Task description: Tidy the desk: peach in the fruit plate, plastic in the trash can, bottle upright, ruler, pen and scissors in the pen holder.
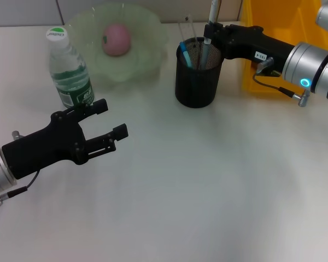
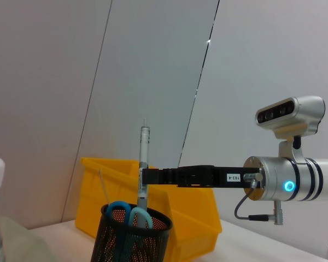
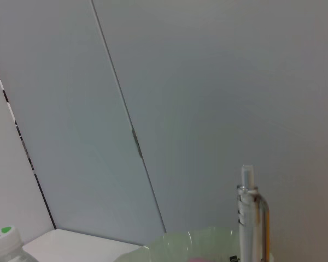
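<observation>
Overhead, right claw [image 1: 210,34] grips pen [image 1: 214,12].

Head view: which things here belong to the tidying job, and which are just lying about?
Job:
- pink peach in pale green glass fruit plate
- upright clear plastic bottle
- white pen held by right pincer
- black mesh pen holder
- blue-handled scissors

Lying about:
- yellow plastic bin

Looks like a lab or office test setup: plain white desk [image 1: 208,191], grey panel walls [image 2: 98,82], yellow plastic bin [image 1: 279,33], mesh pen holder [image 1: 195,76].
</observation>
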`<state>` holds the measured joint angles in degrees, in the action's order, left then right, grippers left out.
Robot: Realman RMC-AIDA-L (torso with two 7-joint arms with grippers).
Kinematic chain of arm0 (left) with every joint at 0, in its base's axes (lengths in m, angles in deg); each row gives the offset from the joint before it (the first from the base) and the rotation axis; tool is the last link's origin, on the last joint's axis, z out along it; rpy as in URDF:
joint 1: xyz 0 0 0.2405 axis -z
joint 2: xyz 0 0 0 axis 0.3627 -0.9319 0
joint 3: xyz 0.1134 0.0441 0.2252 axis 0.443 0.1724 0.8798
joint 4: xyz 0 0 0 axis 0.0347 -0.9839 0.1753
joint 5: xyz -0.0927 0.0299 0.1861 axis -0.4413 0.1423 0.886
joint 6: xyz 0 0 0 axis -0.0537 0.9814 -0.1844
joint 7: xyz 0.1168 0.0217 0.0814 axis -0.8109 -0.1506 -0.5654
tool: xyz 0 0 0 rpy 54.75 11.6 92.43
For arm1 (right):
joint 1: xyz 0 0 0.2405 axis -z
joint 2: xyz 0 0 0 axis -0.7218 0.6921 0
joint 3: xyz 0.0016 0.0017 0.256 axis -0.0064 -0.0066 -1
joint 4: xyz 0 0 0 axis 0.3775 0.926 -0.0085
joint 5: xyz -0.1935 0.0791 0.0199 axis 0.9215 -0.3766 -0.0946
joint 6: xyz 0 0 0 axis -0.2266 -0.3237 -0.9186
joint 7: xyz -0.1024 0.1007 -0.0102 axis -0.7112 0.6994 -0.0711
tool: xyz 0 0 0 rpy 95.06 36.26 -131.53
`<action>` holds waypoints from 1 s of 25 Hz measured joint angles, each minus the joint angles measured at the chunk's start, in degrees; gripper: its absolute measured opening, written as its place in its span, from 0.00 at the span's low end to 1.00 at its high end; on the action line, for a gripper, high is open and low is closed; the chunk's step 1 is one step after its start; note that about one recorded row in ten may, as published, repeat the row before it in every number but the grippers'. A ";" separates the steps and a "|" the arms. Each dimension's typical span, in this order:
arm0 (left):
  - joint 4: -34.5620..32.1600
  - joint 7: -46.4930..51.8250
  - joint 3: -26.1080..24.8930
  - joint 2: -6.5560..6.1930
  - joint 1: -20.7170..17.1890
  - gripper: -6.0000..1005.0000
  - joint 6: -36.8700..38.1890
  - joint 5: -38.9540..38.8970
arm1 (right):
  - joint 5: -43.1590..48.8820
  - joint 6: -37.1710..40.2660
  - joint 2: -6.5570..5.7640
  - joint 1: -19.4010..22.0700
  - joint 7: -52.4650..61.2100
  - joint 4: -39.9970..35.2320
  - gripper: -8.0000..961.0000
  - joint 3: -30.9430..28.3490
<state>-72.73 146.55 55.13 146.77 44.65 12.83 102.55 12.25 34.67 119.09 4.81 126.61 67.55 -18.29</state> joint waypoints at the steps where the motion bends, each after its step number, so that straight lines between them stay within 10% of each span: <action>1: 0.00 0.00 0.00 0.00 0.00 0.83 0.00 0.00 | 0.08 0.02 0.00 0.00 -0.01 0.00 0.14 0.00; 10: 0.09 0.00 -0.11 0.08 -0.01 0.83 -0.11 -0.06 | 0.10 0.14 0.00 0.00 -0.66 -0.31 0.14 2.40; 25: 0.09 0.00 -0.16 0.09 0.25 0.83 -0.11 -0.06 | -0.04 0.04 0.09 -0.21 -0.28 -0.49 0.58 2.51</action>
<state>-72.64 146.55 54.97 146.86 44.90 12.72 102.50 12.21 34.71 119.18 4.60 126.34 67.06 -15.78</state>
